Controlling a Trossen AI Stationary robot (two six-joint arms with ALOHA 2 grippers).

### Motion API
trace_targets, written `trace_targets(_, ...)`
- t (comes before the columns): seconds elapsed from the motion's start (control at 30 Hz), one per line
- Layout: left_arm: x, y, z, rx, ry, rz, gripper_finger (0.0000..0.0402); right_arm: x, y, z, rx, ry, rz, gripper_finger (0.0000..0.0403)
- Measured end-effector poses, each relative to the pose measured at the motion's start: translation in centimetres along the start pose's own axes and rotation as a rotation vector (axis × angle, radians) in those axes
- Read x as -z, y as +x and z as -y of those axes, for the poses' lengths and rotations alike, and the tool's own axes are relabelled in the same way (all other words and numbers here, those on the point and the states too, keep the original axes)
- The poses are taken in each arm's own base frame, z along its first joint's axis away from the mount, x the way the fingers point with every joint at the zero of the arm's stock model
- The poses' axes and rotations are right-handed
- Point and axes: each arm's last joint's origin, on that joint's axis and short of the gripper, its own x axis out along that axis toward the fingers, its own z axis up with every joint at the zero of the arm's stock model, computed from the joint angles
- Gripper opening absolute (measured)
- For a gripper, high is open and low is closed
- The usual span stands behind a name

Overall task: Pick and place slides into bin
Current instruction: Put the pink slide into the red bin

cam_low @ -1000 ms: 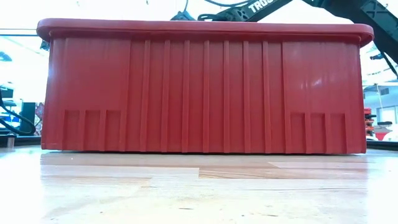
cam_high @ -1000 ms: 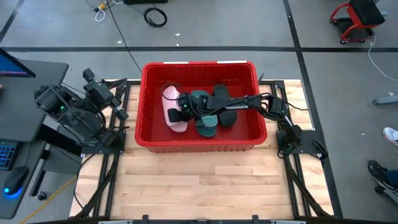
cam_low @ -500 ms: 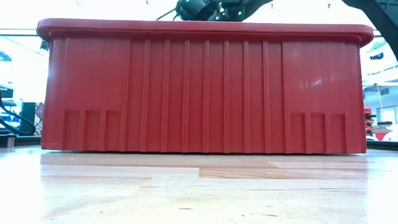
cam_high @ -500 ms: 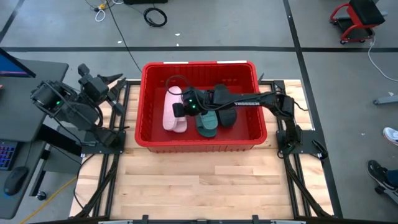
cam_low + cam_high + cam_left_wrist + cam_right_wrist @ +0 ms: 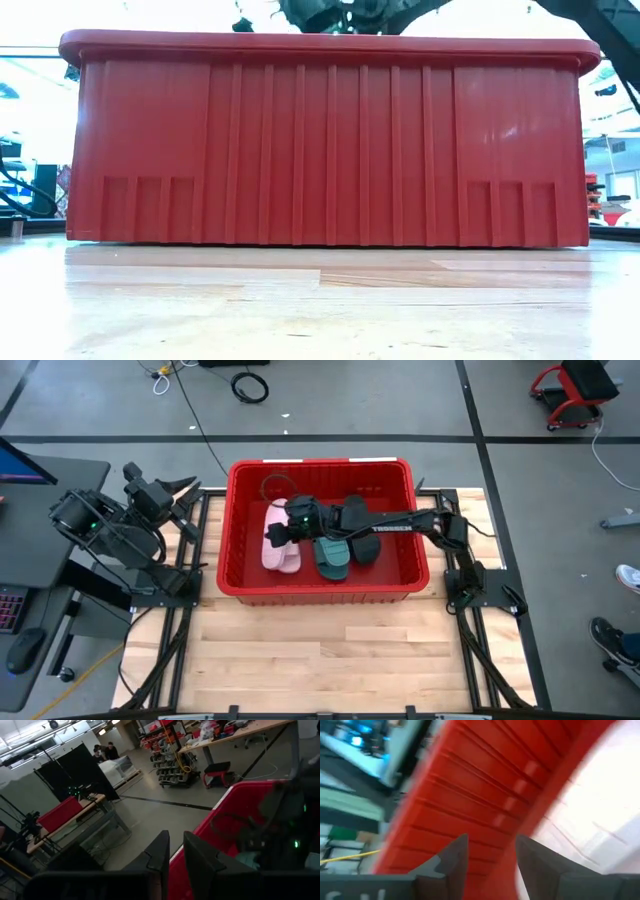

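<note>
right gripper (image 5: 290, 525): fingers apart, empty, over the pale pink rubbery slide (image 5: 277, 544) inside the big red lattice-walled plastic bin (image 5: 322, 593).
left gripper (image 5: 172, 852): narrow, holding nothing, parked beside the bin.
step: we lift clear of the rim.

We see a red bin (image 5: 322, 468) with ribbed walls on a pale wooden table (image 5: 320, 655). Inside it lie a pale pink slide (image 5: 279, 540), a teal green slide (image 5: 333, 559) and a black slide (image 5: 361, 550). Both arms are dark.
</note>
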Motion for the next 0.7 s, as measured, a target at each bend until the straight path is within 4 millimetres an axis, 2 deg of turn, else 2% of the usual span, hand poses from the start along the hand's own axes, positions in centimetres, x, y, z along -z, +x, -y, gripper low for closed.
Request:
trace_targets(0.17, 0.0, 0.0, 0.0, -0.001, -0.027, 0.001, 0.0057, 1.0, 2.0, 2.1, 0.077, 0.027, -0.012, 0.0153)
trace_targets(0.27, 0.0, 0.0, 0.0, -0.001, -0.049, 0.001, 0.0058, 1.1, 2.4, 3.0, 0.111, 0.023, -0.024, 0.0140)
trace_targets(0.47, 0.0, 0.0, 0.0, 0.000, -0.086, 0.000, 0.0060, 1.2, 1.9, 4.3, 0.277, 0.027, -0.031, 0.0110)
trace_targets(0.7, 0.0, 0.0, 0.0, 0.000, -0.097, 0.000, 0.0051, 1.3, 1.6, 5.2, 0.388, 0.050, -0.023, 0.0083)
